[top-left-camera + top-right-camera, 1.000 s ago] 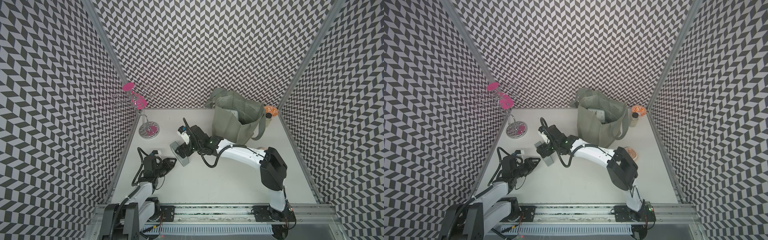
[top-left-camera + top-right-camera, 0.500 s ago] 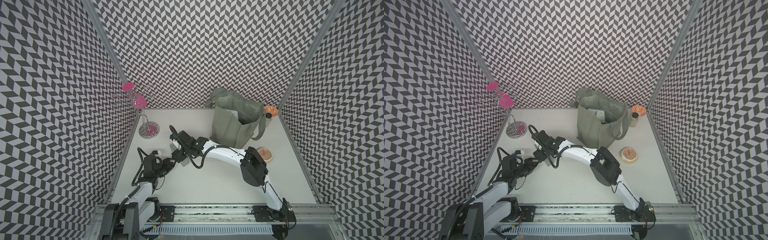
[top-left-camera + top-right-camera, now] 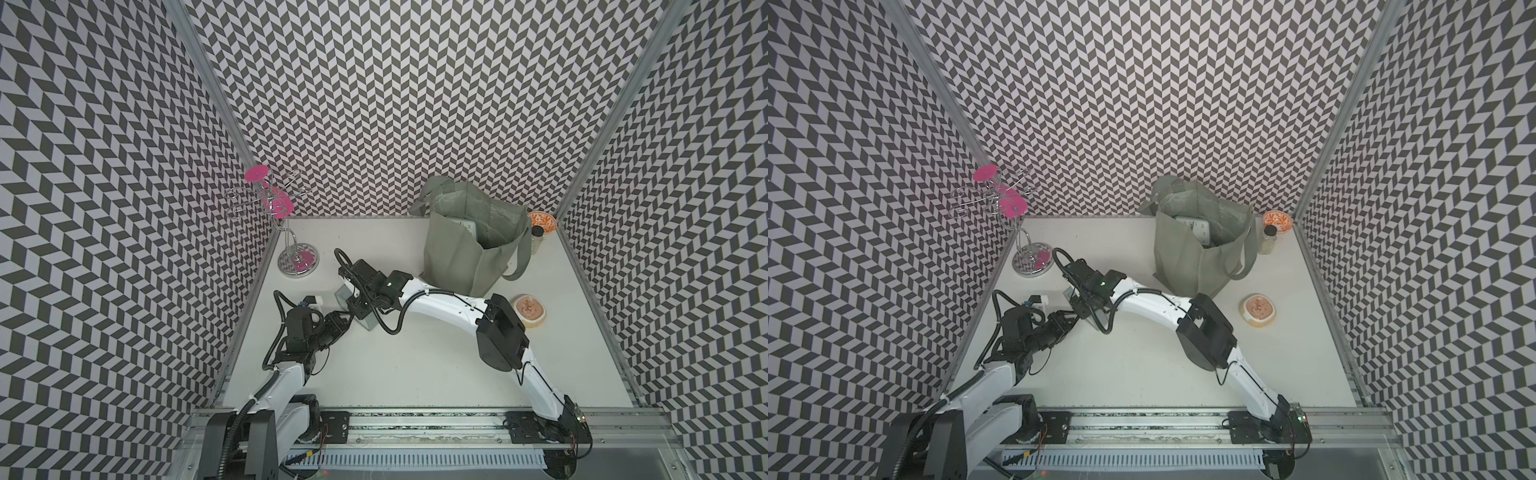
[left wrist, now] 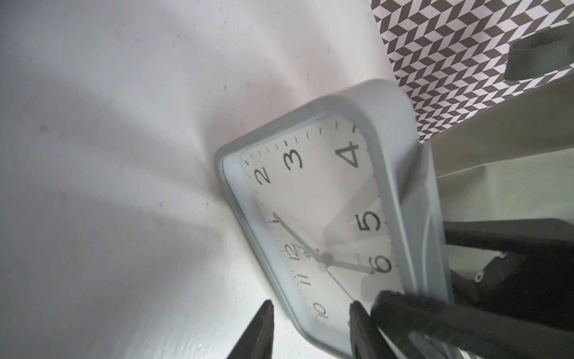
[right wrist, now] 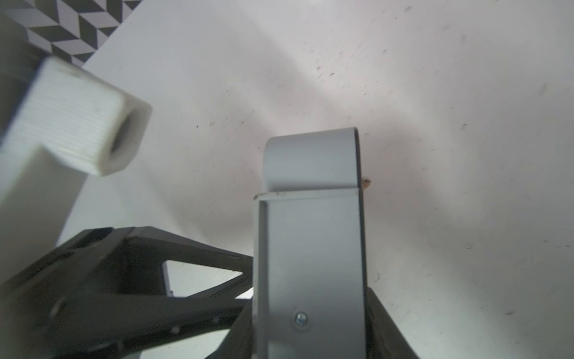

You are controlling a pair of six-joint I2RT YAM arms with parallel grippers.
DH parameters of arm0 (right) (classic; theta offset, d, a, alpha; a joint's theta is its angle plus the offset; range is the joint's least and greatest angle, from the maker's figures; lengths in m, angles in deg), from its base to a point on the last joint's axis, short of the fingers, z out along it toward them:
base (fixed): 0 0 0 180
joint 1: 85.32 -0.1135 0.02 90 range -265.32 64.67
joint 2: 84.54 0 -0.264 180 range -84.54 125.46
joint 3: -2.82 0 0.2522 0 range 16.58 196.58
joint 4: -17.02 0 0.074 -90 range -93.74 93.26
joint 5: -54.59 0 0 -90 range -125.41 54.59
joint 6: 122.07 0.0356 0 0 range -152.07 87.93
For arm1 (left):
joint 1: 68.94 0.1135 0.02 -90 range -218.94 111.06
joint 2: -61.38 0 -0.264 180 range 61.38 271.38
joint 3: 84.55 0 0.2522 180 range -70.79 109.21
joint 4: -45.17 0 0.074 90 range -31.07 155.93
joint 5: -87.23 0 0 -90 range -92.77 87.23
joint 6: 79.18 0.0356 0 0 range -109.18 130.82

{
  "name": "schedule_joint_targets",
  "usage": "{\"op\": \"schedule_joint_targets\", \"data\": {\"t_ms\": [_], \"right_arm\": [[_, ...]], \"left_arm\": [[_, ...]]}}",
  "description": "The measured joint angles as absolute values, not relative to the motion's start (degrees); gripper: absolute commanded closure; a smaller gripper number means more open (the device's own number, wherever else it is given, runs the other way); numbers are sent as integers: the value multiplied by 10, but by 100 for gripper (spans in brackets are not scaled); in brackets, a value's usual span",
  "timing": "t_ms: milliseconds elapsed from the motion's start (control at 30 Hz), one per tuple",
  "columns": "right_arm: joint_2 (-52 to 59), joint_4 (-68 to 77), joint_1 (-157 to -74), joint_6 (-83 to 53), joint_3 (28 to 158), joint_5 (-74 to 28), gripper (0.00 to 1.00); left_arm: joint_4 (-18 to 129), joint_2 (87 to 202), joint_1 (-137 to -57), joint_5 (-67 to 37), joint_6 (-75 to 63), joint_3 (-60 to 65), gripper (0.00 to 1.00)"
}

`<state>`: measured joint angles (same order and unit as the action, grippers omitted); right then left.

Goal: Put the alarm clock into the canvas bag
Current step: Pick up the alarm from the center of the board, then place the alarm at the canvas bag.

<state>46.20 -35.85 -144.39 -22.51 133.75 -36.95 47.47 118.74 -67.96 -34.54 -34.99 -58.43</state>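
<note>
– Alarm clock (image 4: 310,202), the pale grey rounded-rectangle plastic one with the white face: where is it?

– Left of centre in both top views, low over the white tabletop (image 3: 415,374), between the two wrists. It is not in the bag.

– And the tall grey-green canvas bag (image 3: 457,262)?

– Upright toward the upper right of the table, mouth open, apart from the alarm clock. A second white clock face (image 3: 1192,230) shows inside it. For the clock on the table, I judge the lift, the carry and the drop are all left to do.

– Who has it?

– The right gripper (image 5: 310,326) looks clamped across the clock's thickness, its dark fingers (image 5: 382,326) against both flanks. The left gripper (image 4: 312,326) straddles the corner near the ten, jaws partly apart. A strip of table shows between one finger (image 4: 264,329) and the rim, so it is not pinching.

– Which way does it point?

– In the left wrist view the long axis, nine to three, runs from bottom to top of the frame, leaning a little left. The twelve edge lies frame-left against the table and the six edge frame-right. I read that as upside down. Whether it touches the table, I cannot tell. In a top view the clock lies on a diagonal, upper left to lower right.
</note>
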Motion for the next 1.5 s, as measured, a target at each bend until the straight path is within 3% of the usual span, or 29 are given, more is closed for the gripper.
{"op": "schedule_joint_targets", "data": {"t_ms": [100,267,467,600,1000,1300,1500], "right_arm": [[423,-365,-1442,-231,1329,-399,67],[264,-350,-1425,-250,1267,-434,67],[104,-298,-1378,-275,1266,-452,68],[41,-276,-1309,-287,1266,-465,70],[31,-284,-1111,-297,1266,-459,70],[72,-281,-1077,-298,1276,-419,70],[116,-297,-1071,-305,1299,-407,70]], "left_arm": [[483,1179,-714,-347,-338,-551,43],[483,1178,-785,-352,-301,-470,31],[452,1205,-866,-349,-273,-382,22],[437,1296,-920,-330,-233,-254,19],[519,1636,-939,-318,-145,193,16],[722,1831,-943,-300,-80,471,25],[794,1871,-943,-304,-62,544,28]]}}
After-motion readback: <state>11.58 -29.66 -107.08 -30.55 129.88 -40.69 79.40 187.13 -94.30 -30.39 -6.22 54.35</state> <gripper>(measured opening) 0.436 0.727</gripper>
